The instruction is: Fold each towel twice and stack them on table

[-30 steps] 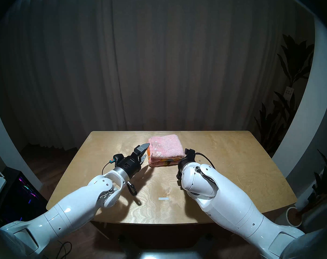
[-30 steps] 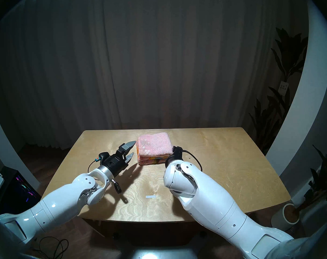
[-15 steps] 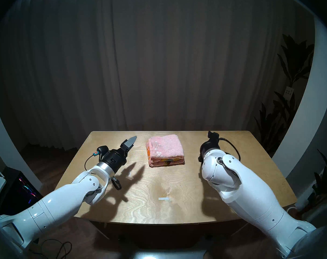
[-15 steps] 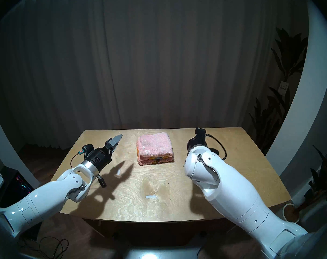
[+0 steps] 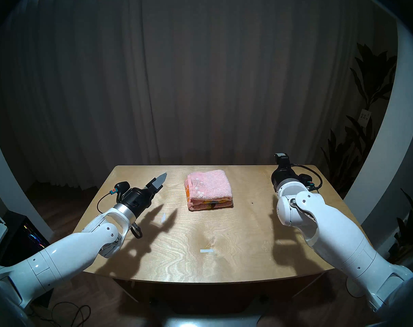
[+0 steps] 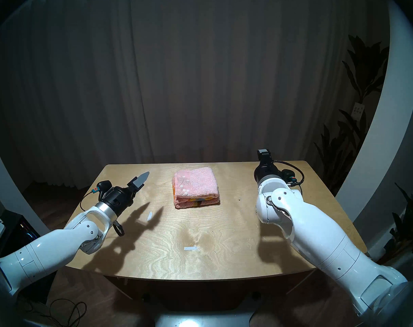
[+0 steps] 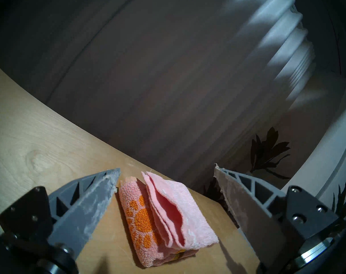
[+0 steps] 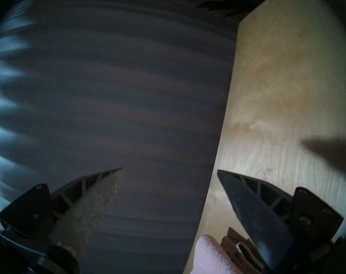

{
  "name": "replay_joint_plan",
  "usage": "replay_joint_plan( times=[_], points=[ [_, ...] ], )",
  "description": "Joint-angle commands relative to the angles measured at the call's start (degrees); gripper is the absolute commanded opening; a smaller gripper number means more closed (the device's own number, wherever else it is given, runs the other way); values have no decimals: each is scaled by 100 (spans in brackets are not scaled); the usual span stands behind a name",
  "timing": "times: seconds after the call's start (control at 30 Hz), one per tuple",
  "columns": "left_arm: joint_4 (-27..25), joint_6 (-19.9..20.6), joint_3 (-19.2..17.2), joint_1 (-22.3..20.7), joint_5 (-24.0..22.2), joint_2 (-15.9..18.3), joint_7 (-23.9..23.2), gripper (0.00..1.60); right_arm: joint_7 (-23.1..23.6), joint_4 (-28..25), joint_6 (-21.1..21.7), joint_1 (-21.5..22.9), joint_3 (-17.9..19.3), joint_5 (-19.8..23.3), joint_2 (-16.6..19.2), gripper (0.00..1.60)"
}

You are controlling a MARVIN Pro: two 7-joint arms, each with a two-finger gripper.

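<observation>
Resting on plywood table before dark curtain, 2 stacked towels, both jaws wide, empty.

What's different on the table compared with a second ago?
Both arms swung outward from the folded towel stack: the left claw went left and rolled, the right claw went right and up, toward the table's far right corner. Neither took anything; both are open and empty. The stack, pale pink towel on the sunflower one, stayed put.
</observation>
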Motion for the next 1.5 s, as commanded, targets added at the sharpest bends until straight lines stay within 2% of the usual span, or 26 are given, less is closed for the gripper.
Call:
replay_joint_plan(
  times=[0.0, 0.07, 0.1, 0.13, 0.2, 0.27, 0.33, 0.47, 0.53, 0.63, 0.73, 0.8, 0.87, 0.93, 1.03, 1.1, 1.13, 1.2, 1.33, 1.47],
  points=[
    [104, -214, 33, -187, 591, 120, 237, 160, 185, 74, 590, 334, -155, -489, 558, 160],
    [157, -275, 62, -223, 816, 125, 360, 160, 230, 117, 1008, 420, -254, -607, 815, 160],
    [176, -300, 69, -238, 901, 125, 418, 160, 247, 174, 891, 460, -283, -694, 727, 160],
    [189, -321, 79, -252, 986, 121, 466, 160, 267, 173, 1115, 500, -334, -728, 894, 160],
    [212, -382, 105, -291, 1220, 117, 601, 160, 318, 240, 1319, 602, -421, -856, 984, 160],
    [218, -399, 110, -303, 1287, 118, 642, 160, 333, 265, 1360, 638, -451, -895, 1007, 160],
    [244, -494, 149, -351, 1625, 106, 856, 160, 399, 361, 1729, 799, -554, -1049, 1113, 160],
    [260, -593, 190, -392, 1993, 88, 1108, 160, 439, 475, 2061, 931, -630, -1130, 1162, 160],
    [287, -731, 249, -444, 2484, 31, 1512, 160, 398, 614, 2403, 1055, -665, -1078, 1129, 160],
    [330, -809, 295, -479, 2885, -54, 1880, 160, 424, 707, 2659, 1154, -720, -1073, 1117, 160],
    [376, -839, 321, -499, 3159, -100, 2035, 160, 460, 734, 2824, 1190, -751, -1088, 1143, 160],
    [409, -881, 364, -515, 3614, -196, 2469, 160, 565, 815, 3102, 1238, -804, -1128, 1193, 160],
    [433, -879, 352, -508, 3725, -221, 2509, 160, 602, 842, 3187, 1254, -814, -1133, 1203, 160],
    [394, -866, 347, -476, 4077, -241, 2902, 160, 809, 1009, 3347, 1343, -854, -1277, 1179, 160],
    [297, -797, 345, -432, 4273, -221, 3305, 160, 1005, 1214, 3376, 1431, -868, -1400, 1061, 160],
    [320, -787, 284, -389, 4302, -230, 3224, 160, 1030, 1266, 3341, 1456, -875, -1459, 1017, 160],
    [260, -763, 347, -402, 4361, -200, 3464, 160, 1097, 1318, 3348, 1476, -882, -1484, 988, 160],
    [213, -725, 341, -368, 4427, -193, 3613, 160, 1241, 1424, 3295, 1495, -882, -1557, 920, 160],
    [81, -589, 343, -319, 4368, -133, 3788, 160, 1417, 1698, 3281, 1609, -871, -1609, 720, 160],
    [-88, -383, 324, -269, 4087, -25, 3763, 160, 1661, 1981, 3400, 1740, -987, -1872, 661, 160]
  ],
)
